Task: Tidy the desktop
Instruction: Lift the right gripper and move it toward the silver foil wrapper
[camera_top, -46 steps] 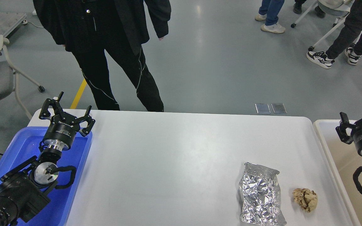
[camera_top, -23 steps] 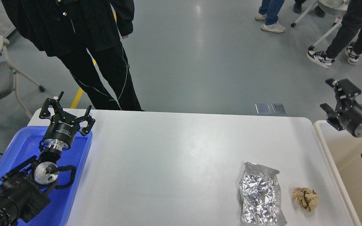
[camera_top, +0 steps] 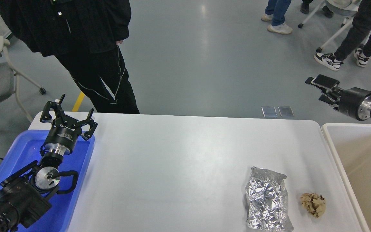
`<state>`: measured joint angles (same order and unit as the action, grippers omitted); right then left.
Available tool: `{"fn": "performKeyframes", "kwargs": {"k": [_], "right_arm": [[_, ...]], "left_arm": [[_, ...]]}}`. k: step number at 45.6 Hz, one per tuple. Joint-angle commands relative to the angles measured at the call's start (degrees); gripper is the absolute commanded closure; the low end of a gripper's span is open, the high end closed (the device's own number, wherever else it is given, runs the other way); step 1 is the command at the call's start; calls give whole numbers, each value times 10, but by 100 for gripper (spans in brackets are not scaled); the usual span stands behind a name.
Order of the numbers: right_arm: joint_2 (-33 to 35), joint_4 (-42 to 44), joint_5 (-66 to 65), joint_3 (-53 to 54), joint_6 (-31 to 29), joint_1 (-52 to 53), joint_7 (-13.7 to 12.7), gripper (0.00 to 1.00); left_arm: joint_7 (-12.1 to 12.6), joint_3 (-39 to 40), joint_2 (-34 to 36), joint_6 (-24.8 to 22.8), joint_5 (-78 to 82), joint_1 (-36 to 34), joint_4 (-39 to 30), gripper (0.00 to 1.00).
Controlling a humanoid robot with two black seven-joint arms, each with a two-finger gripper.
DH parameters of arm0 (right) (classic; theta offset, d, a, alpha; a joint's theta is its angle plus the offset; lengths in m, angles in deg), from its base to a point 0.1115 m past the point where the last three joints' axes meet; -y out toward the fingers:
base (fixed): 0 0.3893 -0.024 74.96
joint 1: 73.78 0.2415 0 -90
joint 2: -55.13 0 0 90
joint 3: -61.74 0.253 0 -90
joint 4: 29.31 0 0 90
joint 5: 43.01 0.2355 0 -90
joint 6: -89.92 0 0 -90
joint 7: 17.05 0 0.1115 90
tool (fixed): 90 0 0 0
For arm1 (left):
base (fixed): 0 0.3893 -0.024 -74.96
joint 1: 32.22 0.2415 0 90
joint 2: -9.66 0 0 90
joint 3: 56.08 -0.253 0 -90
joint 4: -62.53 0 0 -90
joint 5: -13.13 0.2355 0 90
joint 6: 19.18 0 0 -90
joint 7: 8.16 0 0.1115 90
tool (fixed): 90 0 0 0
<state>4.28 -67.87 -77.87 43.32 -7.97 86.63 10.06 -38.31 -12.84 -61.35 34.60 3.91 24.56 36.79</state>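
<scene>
Trash is sitting at five o'clock on the tabletop point(camera_top: 185, 161), foil bag point(camera_top: 267, 203) beside paper wad point(camera_top: 313, 204), so we are judging our right gripper point(camera_top: 321, 87), fingers point(camera_top: 324, 81) parted and empty, best placed for reaching down first, while our left gripper point(camera_top: 68, 116), fingers splayed and holding nothing, is hovering at nine o'clock over the blue tray point(camera_top: 76, 193).

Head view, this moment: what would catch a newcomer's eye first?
Most striking is the crinkled silver foil bag lying on the near right of the white desktop, with a crumpled brown paper ball just to its right, apart from it. On the left, the left pincer hangs open above the blue tray. The right pincer reaches out beyond the desktop's far right corner, above the beige-lined bin.
</scene>
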Motion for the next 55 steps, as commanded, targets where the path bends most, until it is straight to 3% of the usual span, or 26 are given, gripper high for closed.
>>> {"fn": "performKeyframes", "kwargs": {"k": [1,24,37,55], "right_arm": [[-25,-6,-180,-39,0,62,2,0],[-65,-150,-350,-254,-10,142,42,0],[-46,-214,-358,-276,-27,140,44,0],[77,-277,-294,-204,-63,54,38,0]], "left_arm": [[0,0,0,0,0,0,0,0],[0,0,0,0,0,0,0,0],[0,0,0,0,0,0,0,0],[0,0,0,0,0,0,0,0]]}}
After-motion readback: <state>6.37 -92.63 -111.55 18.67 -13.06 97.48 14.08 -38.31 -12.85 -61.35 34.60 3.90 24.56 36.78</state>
